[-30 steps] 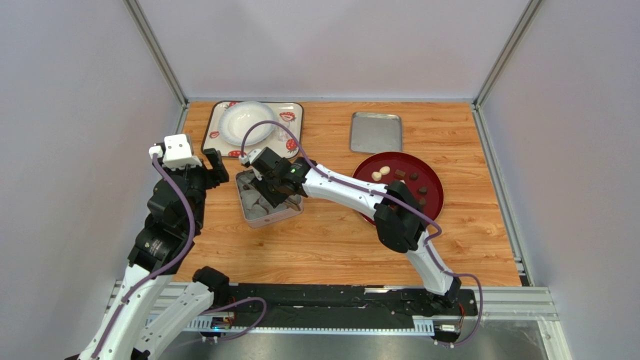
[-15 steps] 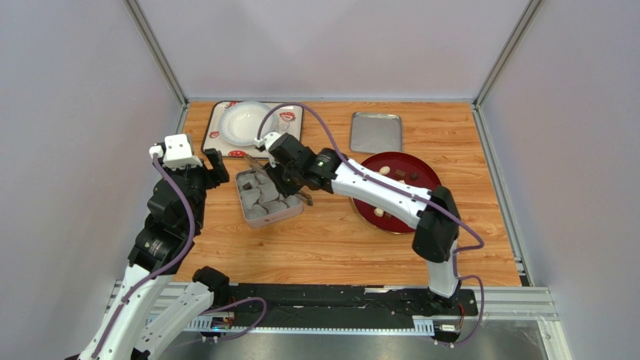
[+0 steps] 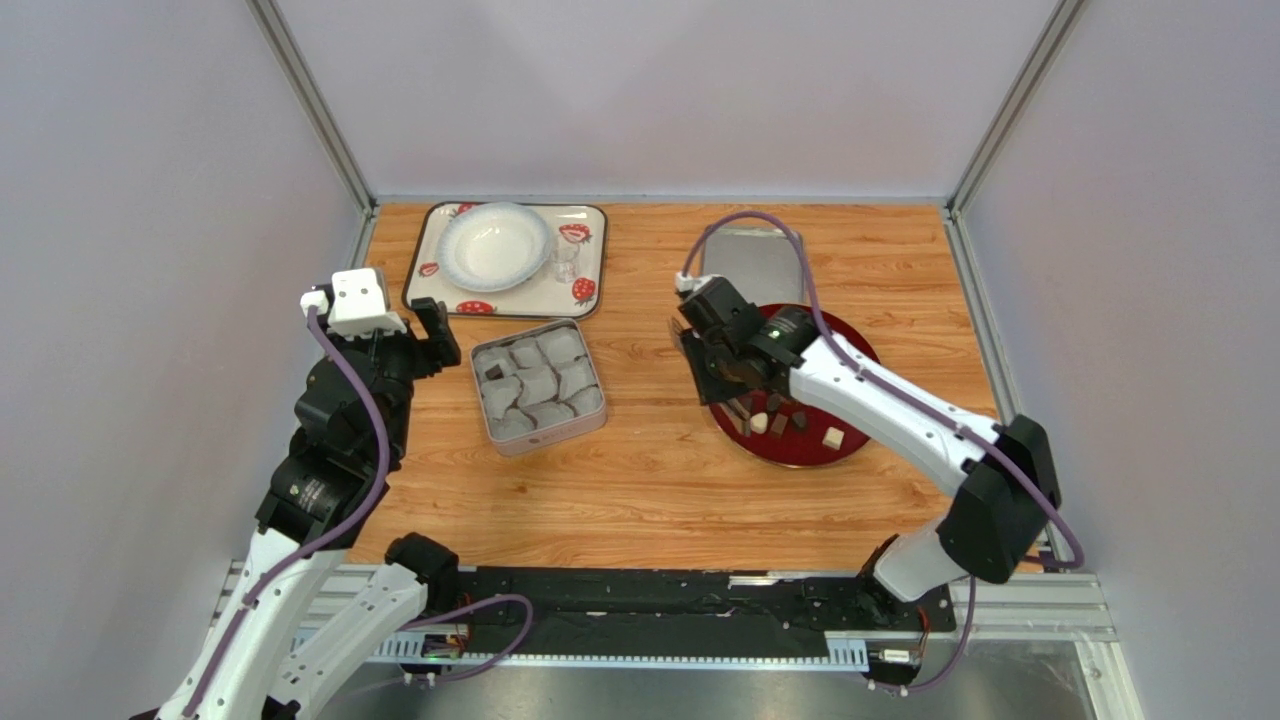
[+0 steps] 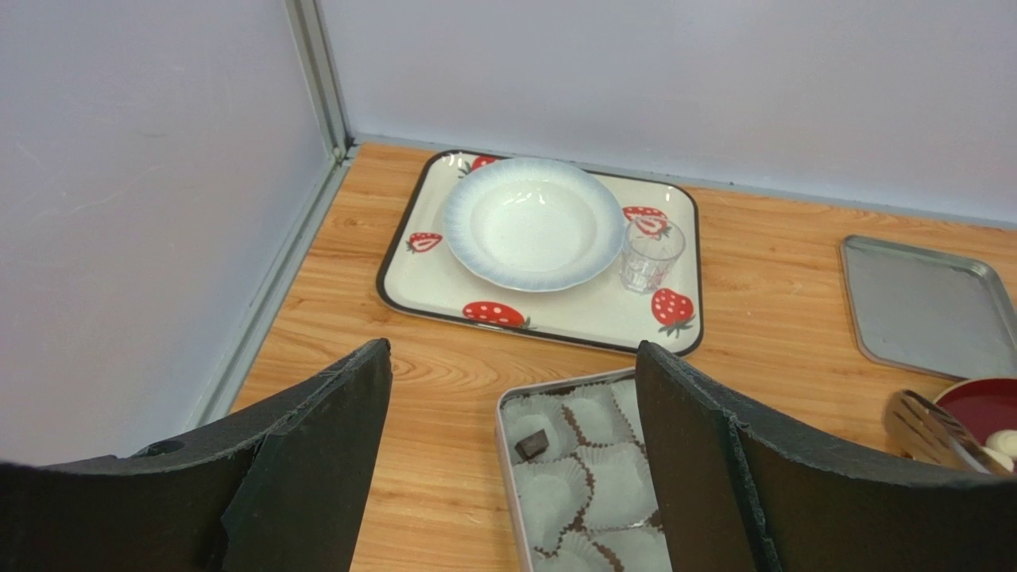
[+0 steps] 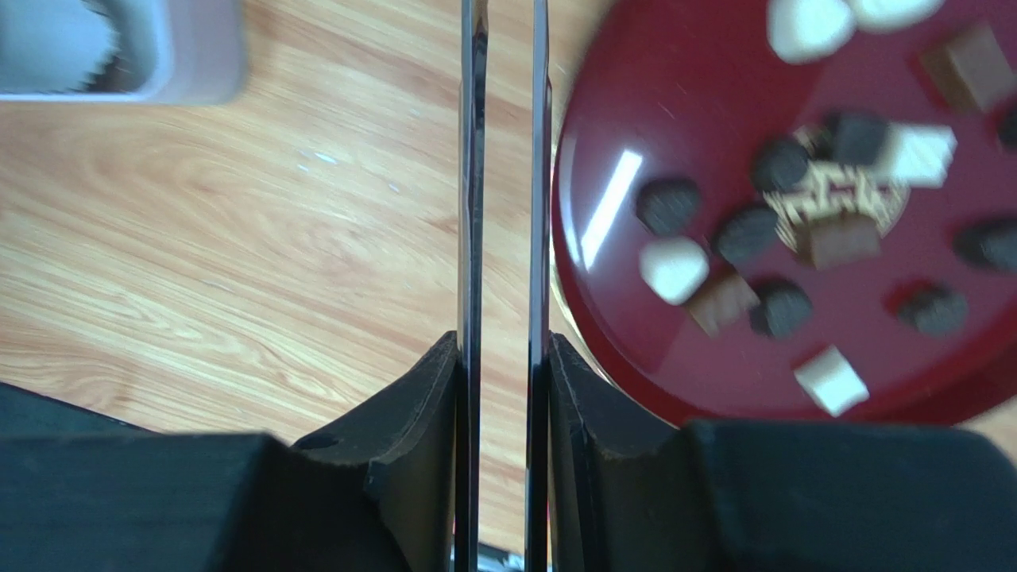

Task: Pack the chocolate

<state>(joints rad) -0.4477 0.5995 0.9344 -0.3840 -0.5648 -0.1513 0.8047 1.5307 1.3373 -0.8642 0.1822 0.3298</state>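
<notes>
Right gripper (image 5: 501, 358) is pinching a pair of thin metal tongs (image 5: 473, 179), and the two blades are sitting close together. They are pointing down just beside the edge of the red plate (image 5: 716, 48). Most of the chocolate (image 5: 669, 205) is lying on that plate: dark lumps, brown squares and a few white ones. Well off to the left, one dark piece (image 4: 531, 445) is sitting in a paper cup (image 4: 555, 417) inside the tin (image 4: 506, 477). Left gripper (image 4: 511, 370) is hovering near the tin with its fingers spread wide.
</notes>
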